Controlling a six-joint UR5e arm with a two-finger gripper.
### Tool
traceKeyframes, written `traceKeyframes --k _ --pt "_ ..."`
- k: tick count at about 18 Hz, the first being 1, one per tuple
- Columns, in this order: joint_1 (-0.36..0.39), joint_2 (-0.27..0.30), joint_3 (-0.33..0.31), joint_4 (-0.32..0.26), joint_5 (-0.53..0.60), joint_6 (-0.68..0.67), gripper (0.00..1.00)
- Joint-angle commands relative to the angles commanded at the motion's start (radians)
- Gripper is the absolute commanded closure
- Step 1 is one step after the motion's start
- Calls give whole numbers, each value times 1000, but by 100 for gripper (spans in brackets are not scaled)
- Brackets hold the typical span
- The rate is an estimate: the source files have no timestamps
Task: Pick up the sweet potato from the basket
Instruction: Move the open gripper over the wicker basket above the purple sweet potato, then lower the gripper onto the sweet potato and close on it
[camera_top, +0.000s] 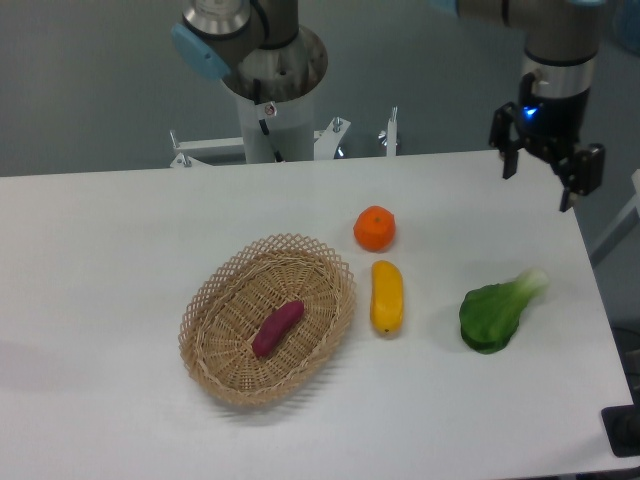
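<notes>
My gripper (540, 178) hung spread wide and empty, well apart from the sweet potato (277, 328) lying loose in the basket (210, 300), ready for the approach.

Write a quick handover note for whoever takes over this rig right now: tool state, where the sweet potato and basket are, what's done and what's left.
Tool: open, empty, raised over the table's far right corner, away from the basket.
Sweet potato: lying diagonally inside the basket, untouched.
Nearby, outside the basket: orange fruit, yellow vegetable, green leafy vegetable.
Done: nothing yet.
Left: move the tool over the basket, come down on the sweet potato, grip it and lift it out.
</notes>
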Motion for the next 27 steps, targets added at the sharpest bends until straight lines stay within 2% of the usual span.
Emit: traceKeyframes --k 2,4,7,10,14,16,20,23,27 --pt "-21 20 -31 5 -37 -140 0" --pt "-73 31 -57 11 -39 -290 0" --pt "-173 26 -72 44 -42 -508 0" --pt "-253 0 -104 55 -40 -663 0" --pt "-357 -86 -109 58 -36 -705 0" --pt "-385 -121 -115 61 -34 -705 0" --pt "-431 -172 -163 161 -32 -712 0" --pt "-454 -211 -183 215 -23 -726 0" --pt "-486 -261 -187 239 16 -723 0"
